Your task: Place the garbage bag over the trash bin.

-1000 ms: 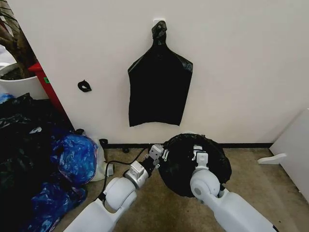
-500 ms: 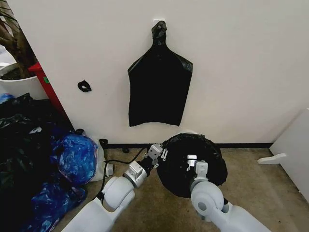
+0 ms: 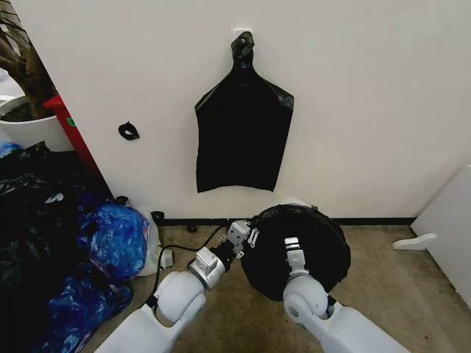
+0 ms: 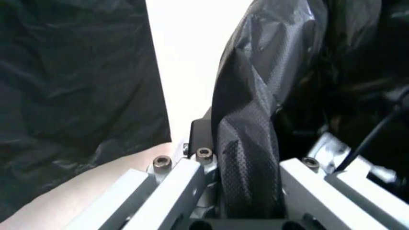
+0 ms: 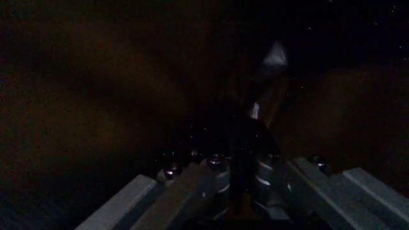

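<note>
We pinch the garbage bag (image 3: 298, 246) at its left edge with our left gripper (image 3: 243, 235), holding it draped over the trash bin (image 3: 293, 201) against the far wall, while our right gripper (image 3: 293, 248), whose grip we cannot tell, moves inside the bag.

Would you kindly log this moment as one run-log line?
garbage bag: draped over trash bin | left gripper: shut on garbage bag at rim | right gripper: inside bag

garbage bag (image 3: 309, 239) over trash bin (image 3: 293, 201) — against wall (image 3: 368, 110)
</note>
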